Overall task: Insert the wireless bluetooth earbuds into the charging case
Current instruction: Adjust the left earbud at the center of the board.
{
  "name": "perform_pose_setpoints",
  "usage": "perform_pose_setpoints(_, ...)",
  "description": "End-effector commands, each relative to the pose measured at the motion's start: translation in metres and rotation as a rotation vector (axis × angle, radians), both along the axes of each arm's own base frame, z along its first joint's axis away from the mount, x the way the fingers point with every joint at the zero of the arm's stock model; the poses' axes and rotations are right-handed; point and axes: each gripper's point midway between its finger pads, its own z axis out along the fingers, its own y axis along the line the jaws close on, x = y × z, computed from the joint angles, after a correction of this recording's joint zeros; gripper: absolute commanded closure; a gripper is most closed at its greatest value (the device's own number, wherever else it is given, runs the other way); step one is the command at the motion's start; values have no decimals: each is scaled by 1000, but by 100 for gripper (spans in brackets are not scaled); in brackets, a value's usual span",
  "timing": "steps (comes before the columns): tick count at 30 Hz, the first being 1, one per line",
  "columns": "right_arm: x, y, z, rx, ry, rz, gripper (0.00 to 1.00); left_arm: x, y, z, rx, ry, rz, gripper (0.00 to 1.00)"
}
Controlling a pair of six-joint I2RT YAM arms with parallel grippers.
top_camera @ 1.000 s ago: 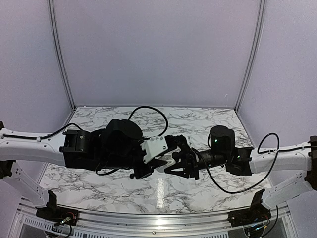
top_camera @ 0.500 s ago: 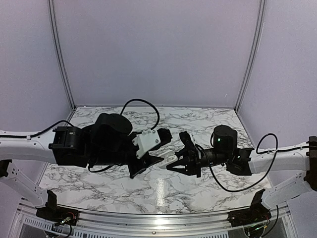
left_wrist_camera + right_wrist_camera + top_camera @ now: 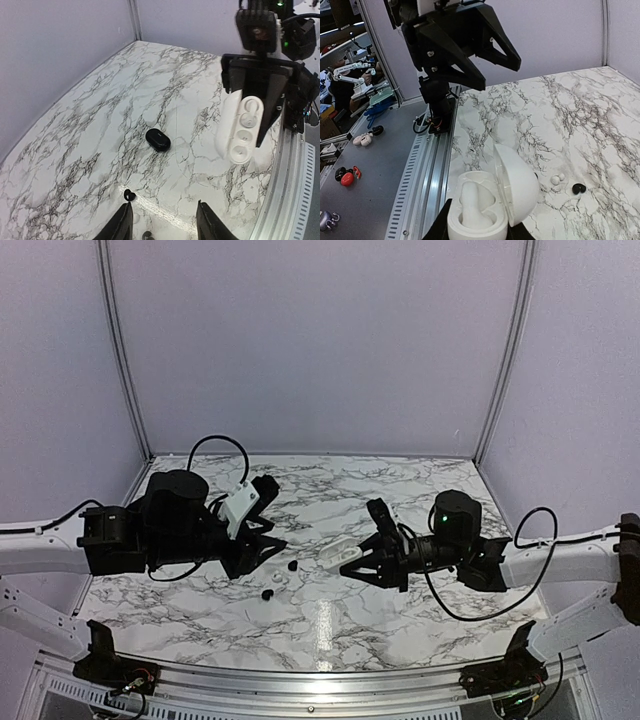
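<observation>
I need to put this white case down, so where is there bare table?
The far marble along the back wall is bare, and so is the near strip in front of the right gripper. It is crowded between the left gripper and the white case, where a black oval piece and smaller bits lie.

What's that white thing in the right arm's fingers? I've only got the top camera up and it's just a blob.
Observer: On the right wrist camera it's a white hinged case, lid open.
Operator: And the other arm, holding anything?
Observer: No; the left wrist camera shows the left fingers apart, gripping nothing.
Operator: Anything lying loose down there?
Observer: A glossy black oval, lying on the marble table apart from the case.
</observation>
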Motion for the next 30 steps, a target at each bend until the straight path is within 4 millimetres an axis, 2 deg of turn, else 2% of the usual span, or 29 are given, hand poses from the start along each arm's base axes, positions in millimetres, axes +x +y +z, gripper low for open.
perform_pose_setpoints(1, 4, -3, 18, 42, -26, -13, 100, 13, 6, 6, -144, 90, 62, 54)
perform_pose_setpoints(9, 8, -1, 18, 34, -16, -18, 100, 29, 26, -27, -199, 196, 162, 44)
perform_pose_setpoints(13, 10, -2, 17, 26, -14, -27, 100, 35, 33, -42, -215, 235, 205, 42)
perform_pose_setpoints(21, 13, -3, 15, 16, -15, -38, 100, 42, 52, -76, -218, 346, 331, 43)
perform_pose_setpoints(25, 13, -4, 14, 5, -16, -37, 100, 41, 67, -107, -193, 405, 396, 45)
perform_pose_setpoints(30, 12, -6, 16, 11, -22, -41, 100, 36, 75, -137, -135, 472, 435, 49)
